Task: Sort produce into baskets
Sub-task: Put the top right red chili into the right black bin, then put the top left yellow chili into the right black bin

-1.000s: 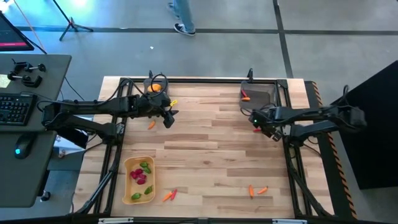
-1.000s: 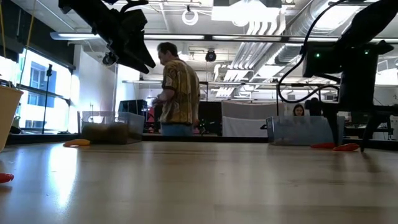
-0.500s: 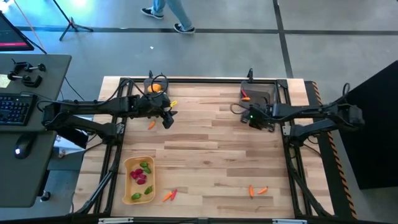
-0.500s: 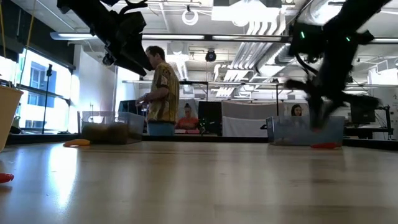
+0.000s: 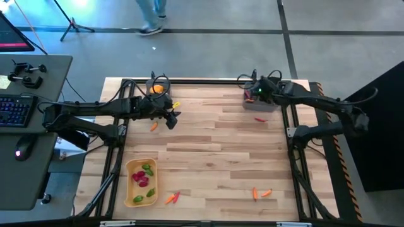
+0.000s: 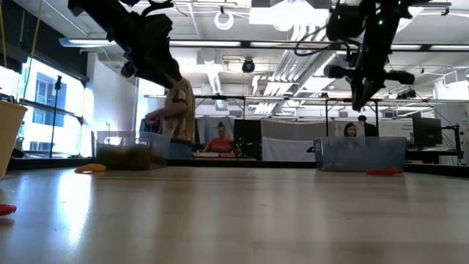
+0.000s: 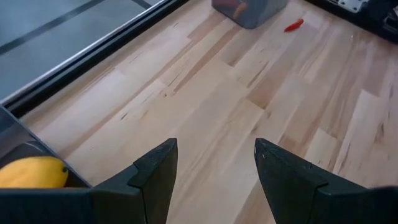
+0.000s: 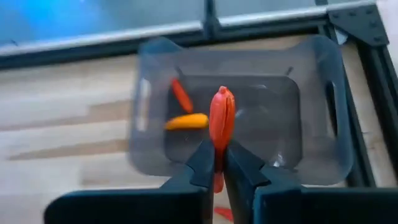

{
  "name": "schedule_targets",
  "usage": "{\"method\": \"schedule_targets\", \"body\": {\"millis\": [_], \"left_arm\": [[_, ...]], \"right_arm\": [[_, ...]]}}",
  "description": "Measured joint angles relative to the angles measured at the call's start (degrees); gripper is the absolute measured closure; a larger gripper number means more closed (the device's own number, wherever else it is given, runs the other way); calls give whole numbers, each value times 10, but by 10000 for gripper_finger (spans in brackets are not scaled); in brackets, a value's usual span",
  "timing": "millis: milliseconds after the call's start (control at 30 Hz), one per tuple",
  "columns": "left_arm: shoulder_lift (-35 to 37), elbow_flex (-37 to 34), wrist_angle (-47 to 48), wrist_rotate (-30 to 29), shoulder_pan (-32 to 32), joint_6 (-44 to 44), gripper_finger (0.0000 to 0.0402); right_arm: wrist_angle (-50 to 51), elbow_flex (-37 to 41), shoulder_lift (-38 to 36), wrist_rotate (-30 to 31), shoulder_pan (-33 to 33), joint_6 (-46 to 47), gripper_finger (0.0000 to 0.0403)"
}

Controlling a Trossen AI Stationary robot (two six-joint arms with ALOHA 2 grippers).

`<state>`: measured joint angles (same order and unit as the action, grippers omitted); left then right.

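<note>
My right gripper (image 5: pixel 259 94) hangs above the far right grey bin (image 5: pixel 263 101), shut on a slim red chilli-shaped piece (image 8: pixel 221 115). That bin (image 8: pixel 311 124) holds a red piece (image 8: pixel 181 94) and an orange piece (image 8: pixel 185 121). Another red piece (image 5: pixel 259 119) lies on the table just in front of the bin. My left gripper (image 5: pixel 170 120) is open and empty above the table, near the far left grey bin (image 5: pixel 158 85), which holds a yellow-orange fruit (image 7: pixel 31 173). The tan tray (image 5: pixel 128 186) at the near left holds green and magenta pieces. My right gripper pinches the red piece between its two fingers, by its lower part (image 8: pixel 219 142). The fingers come from above, pointing down, and lie along the piece. Its upper end sticks out past the fingertips. The piece is clear of the bin below.
Loose orange pieces lie on the table: one near my left gripper (image 5: pixel 153 127), two beside the tray (image 5: pixel 172 198), two at the near right (image 5: pixel 261 193). A small yellow part sits on my left gripper. A person walks beyond the far edge (image 5: pixel 151 12).
My right gripper has risen and gone toward the table's far edge, from the table in front of the right bin to above it. It carries the red piece, now lifted clear of the table. A person has walked leftward behind the table.
</note>
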<state>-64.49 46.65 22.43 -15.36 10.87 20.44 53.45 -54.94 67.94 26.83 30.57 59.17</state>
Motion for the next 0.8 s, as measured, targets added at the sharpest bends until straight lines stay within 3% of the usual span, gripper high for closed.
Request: {"method": "schedule_targets", "body": {"millis": [133,367,500,633,800], "left_arm": [[0,0,2,1,0,17,202],[0,0,3,2,0,25,202],[0,0,3,6,0,31,202],[5,15,73,38,4,37,202],[13,72,227,45,8,84,202]], "right_arm": [[-54,28,1,-51,66,-69,352],[-95,39,1,-71,119,-136,233],[-156,39,1,-171,133,-148,181],[-292,39,3,-297,98,-152,168],[-391,38,24,-290,-2,-97,167]]}}
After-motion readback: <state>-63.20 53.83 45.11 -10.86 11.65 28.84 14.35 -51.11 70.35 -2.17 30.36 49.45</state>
